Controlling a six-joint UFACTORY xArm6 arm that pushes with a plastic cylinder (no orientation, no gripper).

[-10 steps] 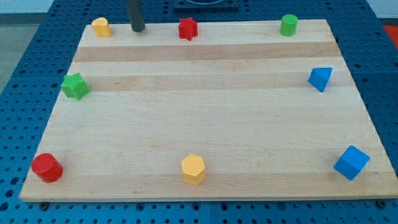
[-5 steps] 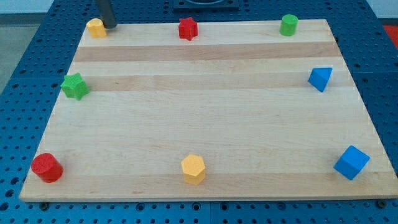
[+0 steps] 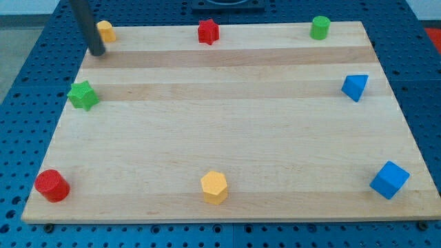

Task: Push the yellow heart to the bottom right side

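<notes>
**One yellow heart, a whole tabletop still to be crossed**

Eight blocks are spread around the rim of the wooden tabletop (image 3: 227, 138). The yellow heart (image 3: 105, 30) is found in the top left corner, almost on the top edge. My tip (image 3: 97, 52) is placed at the left edge, just below and slightly left of the heart, very close to it; whether contact is made cannot be told. The tool is a plain rod, so no opening or closing applies, and nothing is gripped.

Along the top edge a red star (image 3: 208, 31) and a green cylinder (image 3: 319, 27) are seen. A green star (image 3: 83, 95) is set on the left edge, a red cylinder (image 3: 52, 185) in the bottom left corner, and a yellow hexagon (image 3: 214, 187) at the bottom edge. A blue triangular block (image 3: 354, 87) lies at the right edge, and a blue cube (image 3: 389, 180) occupies the bottom right corner.

The task is judged barely begun. From this position, a push would likely be directed upward or rightward, so the heart could be sent off the top edge or into the red star. A diagonal course would need to be started from the heart's upper left. An off-centre contact could let the heart slip aside. Near the goal, the blue cube could be struck and displaced.

No containers are present.
</notes>
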